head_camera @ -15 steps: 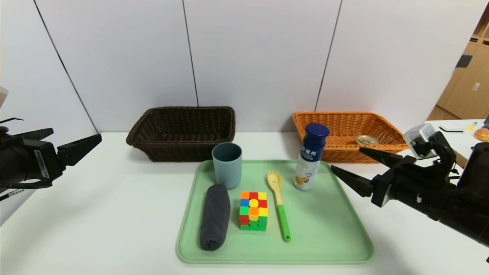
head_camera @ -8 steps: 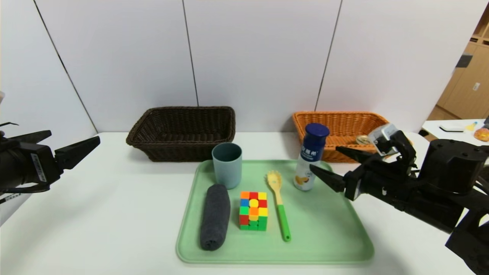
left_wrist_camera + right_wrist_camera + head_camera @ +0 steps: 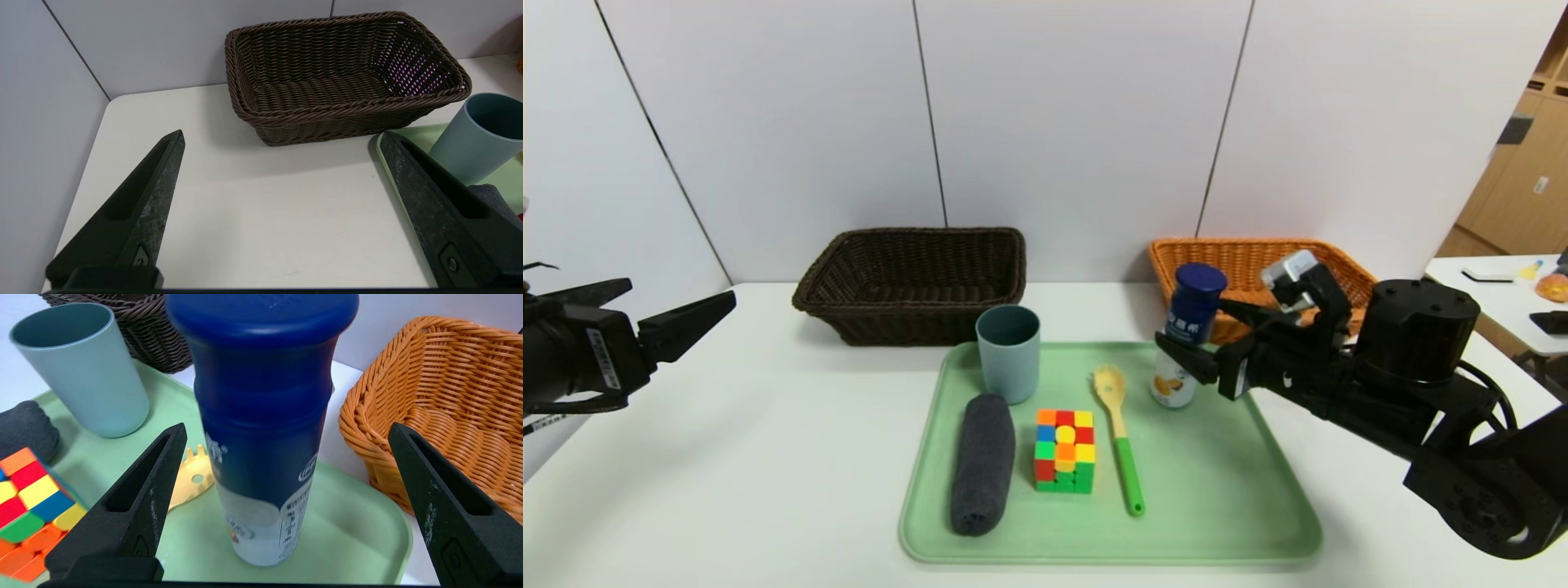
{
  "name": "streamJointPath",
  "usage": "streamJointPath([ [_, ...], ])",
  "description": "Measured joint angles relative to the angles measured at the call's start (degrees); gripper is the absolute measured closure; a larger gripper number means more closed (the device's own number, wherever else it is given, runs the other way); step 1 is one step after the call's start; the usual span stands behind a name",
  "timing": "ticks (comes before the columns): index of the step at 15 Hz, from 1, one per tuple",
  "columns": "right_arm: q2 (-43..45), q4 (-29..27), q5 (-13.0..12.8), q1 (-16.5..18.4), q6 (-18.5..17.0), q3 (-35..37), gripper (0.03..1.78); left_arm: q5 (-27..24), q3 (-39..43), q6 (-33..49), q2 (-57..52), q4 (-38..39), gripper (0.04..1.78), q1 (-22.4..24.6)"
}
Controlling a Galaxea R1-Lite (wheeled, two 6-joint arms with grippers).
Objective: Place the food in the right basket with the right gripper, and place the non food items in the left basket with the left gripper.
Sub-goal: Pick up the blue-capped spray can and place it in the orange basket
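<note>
— Where does the bottle (image 3: 1186, 336) stand?
— Upright at the tray's far right corner, white with a dark blue cap, framed by the spread fingers of my right gripper (image 3: 1201, 341) (not gripped).
— And the rest?
— Blue-grey cup (image 3: 1008, 352) upright; behind it the dark brown basket (image 3: 913, 282). Rolled towel (image 3: 983, 462), puzzle cube (image 3: 1064, 450) and pasta spoon (image 3: 1118, 434) lie side by side. The orange basket (image 3: 1241, 263) sits behind the bottle.

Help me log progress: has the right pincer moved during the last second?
Yes. The right pincer has swung toward the robot's left, from beside the orange basket to straddle the white bottle, open.
</note>
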State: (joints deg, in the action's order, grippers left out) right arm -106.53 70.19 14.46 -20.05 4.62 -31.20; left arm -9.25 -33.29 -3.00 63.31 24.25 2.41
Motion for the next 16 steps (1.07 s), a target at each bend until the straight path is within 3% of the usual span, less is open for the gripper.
streamJointPath([
  [8, -2.5, 0.1, -0.2, -1.7, -0.1, -2.3, 0.12, 0.0, 0.3, 0.1, -0.1, 0.0, 0.13, 0.0],
  [12, -2.3, 0.1, -0.2, -1.7, -0.1, -2.3, 0.76, 0.0, 0.4, 0.0, -0.1, 0.0, 0.13, 0.0],
  [14, -2.3, 0.2, -0.2, -1.7, -0.1, -2.3, 0.97, 0.0, 0.6, 0.0, -0.1, 0.0, 0.13, 0.0],
  [16, -2.3, 0.8, -0.2, -1.7, -0.1, -2.2, 1.03, 0.0, 0.7, 0.0, -0.1, 0.0, 0.13, 0.0],
])
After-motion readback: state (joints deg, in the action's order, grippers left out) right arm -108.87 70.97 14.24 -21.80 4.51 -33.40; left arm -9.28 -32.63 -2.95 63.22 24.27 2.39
